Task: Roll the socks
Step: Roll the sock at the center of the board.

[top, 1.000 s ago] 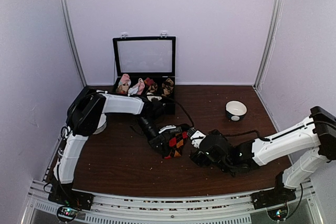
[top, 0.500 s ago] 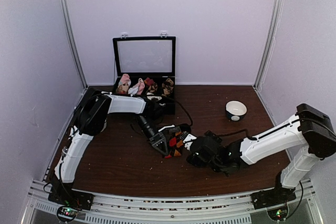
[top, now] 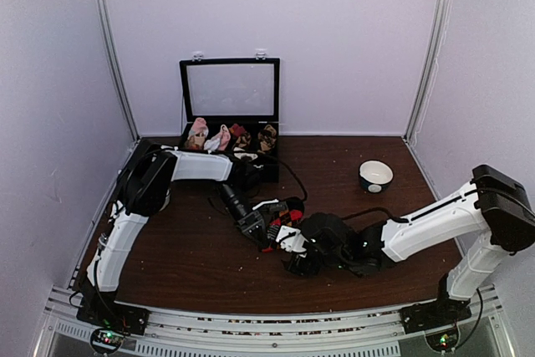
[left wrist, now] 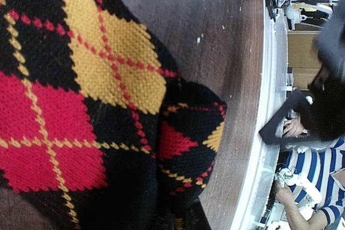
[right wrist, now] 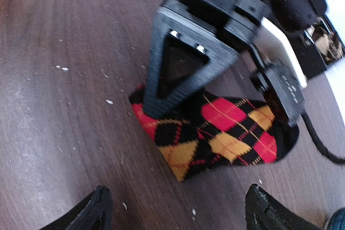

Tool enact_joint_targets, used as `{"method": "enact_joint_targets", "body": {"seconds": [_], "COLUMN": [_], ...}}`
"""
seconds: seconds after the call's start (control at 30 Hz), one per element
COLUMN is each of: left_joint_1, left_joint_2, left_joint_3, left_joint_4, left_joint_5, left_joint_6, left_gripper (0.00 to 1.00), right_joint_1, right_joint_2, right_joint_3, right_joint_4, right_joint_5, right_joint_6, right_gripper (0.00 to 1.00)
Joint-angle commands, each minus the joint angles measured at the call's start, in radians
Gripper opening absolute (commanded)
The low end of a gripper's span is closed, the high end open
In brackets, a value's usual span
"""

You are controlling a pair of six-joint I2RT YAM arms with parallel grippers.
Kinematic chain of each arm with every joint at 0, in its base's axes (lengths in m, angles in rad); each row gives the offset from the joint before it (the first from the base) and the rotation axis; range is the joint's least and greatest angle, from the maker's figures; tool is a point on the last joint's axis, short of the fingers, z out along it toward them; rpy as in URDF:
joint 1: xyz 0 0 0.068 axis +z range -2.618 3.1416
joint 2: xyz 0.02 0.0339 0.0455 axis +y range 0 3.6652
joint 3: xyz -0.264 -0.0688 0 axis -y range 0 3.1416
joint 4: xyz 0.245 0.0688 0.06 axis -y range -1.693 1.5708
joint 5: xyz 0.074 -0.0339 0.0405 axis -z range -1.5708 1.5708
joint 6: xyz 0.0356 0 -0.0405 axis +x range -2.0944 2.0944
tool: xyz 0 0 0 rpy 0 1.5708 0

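Soft black argyle socks (right wrist: 226, 133) with red and orange diamonds, bunched in a loose lump near the middle of the dark wooden bench (top: 192, 265), resting on its surface. Clenched at one end by the left fingers (right wrist: 178, 74), a black triangular tip pressed down into the knit. Faced from the other side by the right fingers (right wrist: 94, 211), spread wide with nothing between them, hovering just short of the cloth. Likely risks from here: closing on the top fold alone and dragging the layers apart instead of rolling them; knocking into the left fingers, so close over the same lump; snagging the black cable (right wrist: 318, 138) trailing just beside the far end of the socks; tugging the knit out of the left pinch. Further off, well apart: a black case with a raised lid (top: 230, 89) at the back, holding other sock bundles, and a white-and-dark bowl (top: 375, 175) to the right. Neither in the way of the roll.
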Motion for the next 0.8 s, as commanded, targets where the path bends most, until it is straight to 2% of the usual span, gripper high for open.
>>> {"method": "enact_joint_targets", "body": {"seconds": [0.0, 0.13, 0.23, 0.5, 0.77], "left_joint_1": [0.002, 0.001, 0.001, 0.001, 0.002], "left_joint_2": [0.067, 0.073, 0.075, 0.090, 0.105], "left_joint_3": [-0.014, -0.005, 0.010, 0.033, 0.059], "left_joint_4": [-0.018, -0.051, -0.089, -0.100, -0.106], "left_joint_5": [-0.186, -0.163, -0.164, -0.201, -0.218], "left_joint_6": [0.018, 0.060, 0.122, 0.134, 0.120], "left_gripper": [0.00, 0.00, 0.00, 0.00, 0.00], "right_joint_1": [-0.023, -0.065, -0.096, -0.122, -0.123], "right_joint_2": [0.094, 0.154, 0.189, 0.249, 0.230], "right_joint_3": [0.097, 0.131, 0.157, 0.202, 0.197], "right_joint_4": [-0.034, -0.016, -0.032, -0.042, -0.071], "right_joint_5": [-0.191, -0.299, -0.348, -0.355, -0.335], "right_joint_6": [-0.095, -0.130, -0.151, -0.191, -0.210], "right_gripper": [0.81, 0.62, 0.53, 0.49, 0.49]}}
